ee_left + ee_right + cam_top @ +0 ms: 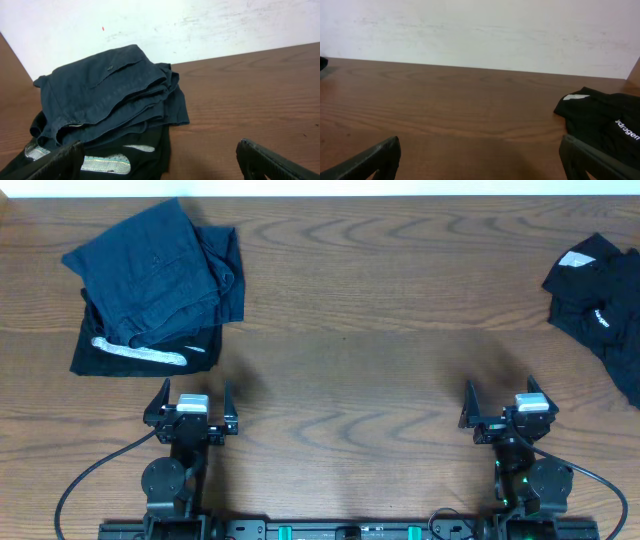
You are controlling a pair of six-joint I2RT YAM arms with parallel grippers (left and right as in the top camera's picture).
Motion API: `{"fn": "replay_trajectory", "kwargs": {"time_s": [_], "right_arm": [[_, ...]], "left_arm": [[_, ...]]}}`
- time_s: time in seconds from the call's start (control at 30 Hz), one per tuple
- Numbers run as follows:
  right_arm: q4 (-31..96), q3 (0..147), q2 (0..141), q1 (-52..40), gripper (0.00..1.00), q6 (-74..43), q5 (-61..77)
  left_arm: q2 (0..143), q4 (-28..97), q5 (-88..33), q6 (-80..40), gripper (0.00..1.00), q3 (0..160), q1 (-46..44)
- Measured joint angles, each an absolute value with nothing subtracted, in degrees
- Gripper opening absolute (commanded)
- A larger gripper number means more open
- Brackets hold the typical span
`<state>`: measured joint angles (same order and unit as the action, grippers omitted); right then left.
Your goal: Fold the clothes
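The clothes [601,308], a plain black top with small white prints, lie crumpled at the table's far right edge, partly cut off by the frame. In the right wrist view the clothes [605,125] sit ahead and to the right, a white label showing. My right gripper [504,408] rests near the front edge, well short of them, open and empty [480,159]. My left gripper [193,407] is at the front left, also open with nothing between its fingers [160,161].
A pile of navy blue folded garments [160,265] lies at the back left on a black folded piece with a silvery stripe [140,355], just ahead of the left gripper [100,95]. A white wall borders the table's far edge.
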<state>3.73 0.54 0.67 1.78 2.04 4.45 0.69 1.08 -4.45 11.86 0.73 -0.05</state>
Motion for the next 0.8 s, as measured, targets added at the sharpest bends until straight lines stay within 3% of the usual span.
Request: {"fn": "replay_trajectory", "kwargs": {"time_s": [0.8], "right_arm": [[3.73,0.54,0.69,1.78,0.99,2.04,4.45]], "left_arm": [[0.69,1.08,-4.43,8.75,0.98,0.73,-0.23]]}}
